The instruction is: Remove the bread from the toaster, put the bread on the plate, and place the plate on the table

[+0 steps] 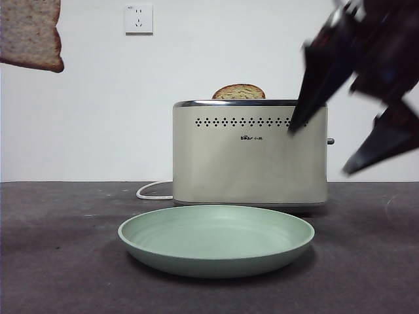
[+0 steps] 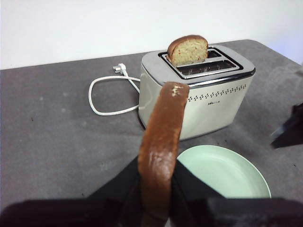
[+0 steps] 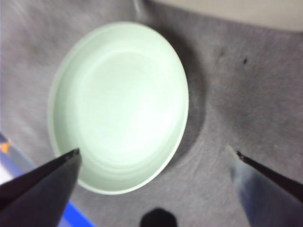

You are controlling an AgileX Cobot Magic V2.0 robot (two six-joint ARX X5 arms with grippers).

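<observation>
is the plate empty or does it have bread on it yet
Empty. The plate lies bare on the table before the toaster. The bread is held in the left gripper, raised above the table.

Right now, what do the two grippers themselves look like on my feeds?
Both are black with two jaws. The right gripper has long flat jaws tapering to sharp points, with a bluish sheen on their faces; in the front view they look like dark angular blades. The left gripper shows only as broad matte black jaw bases. No cables or markings are visible.
</observation>
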